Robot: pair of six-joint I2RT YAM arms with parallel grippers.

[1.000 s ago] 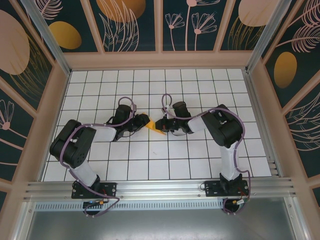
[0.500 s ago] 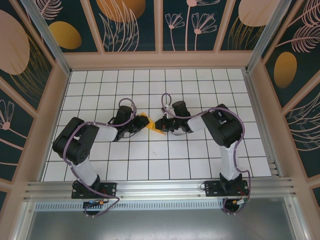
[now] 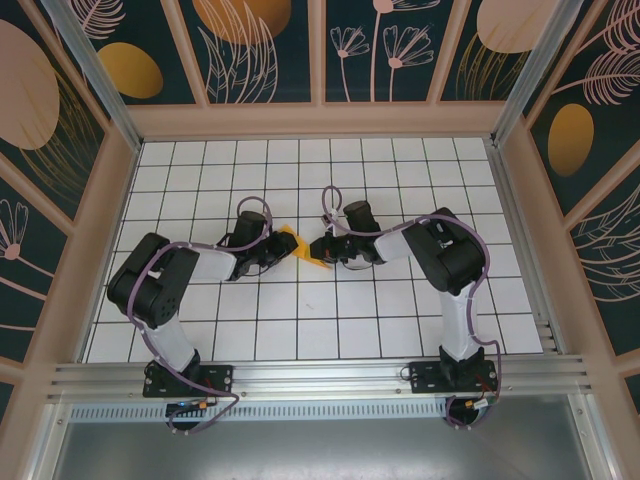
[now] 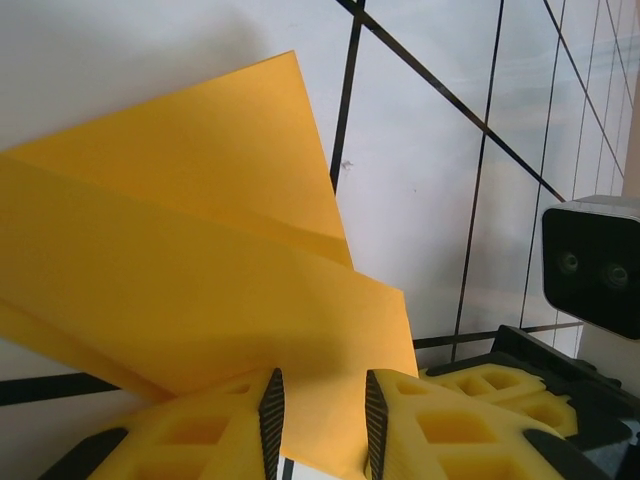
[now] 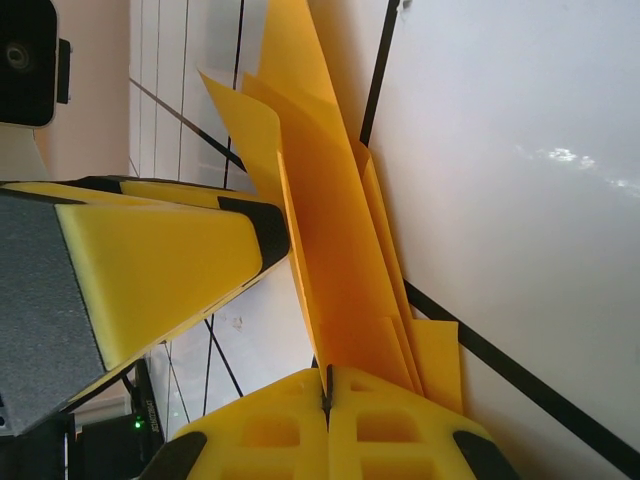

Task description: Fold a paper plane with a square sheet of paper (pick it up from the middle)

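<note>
**From above:** the left gripper [image 3: 281,248] and right gripper [image 3: 317,250] are seen tip to tip near the middle of the gridded worktop [image 3: 300,320]. The orange-yellow paper plane [image 3: 296,243] is caught between them, well away from every edge.

**Left wrist:** the left gripper [image 4: 320,385] is shown with its yellow fingers [image 4: 225,425] a little apart, and the near edge of the paper plane [image 4: 200,270] runs into the gap. Whether that edge is actually pinched cannot be told. The paper is seen as two overlapping flaps, a pointed one behind and a broader band in front, divided by a sharp crease.

**Right wrist:** the right gripper [image 5: 328,385] is pictured with its jaws pressed together, and the paper plane [image 5: 330,260] is clamped in the seam between them. Several thin layers are seen rising edge-on from the grip and fanning slightly as they narrow towards the top. A black-tipped finger [image 5: 170,260] of the left gripper is seen just beside the layers on the left.
</note>
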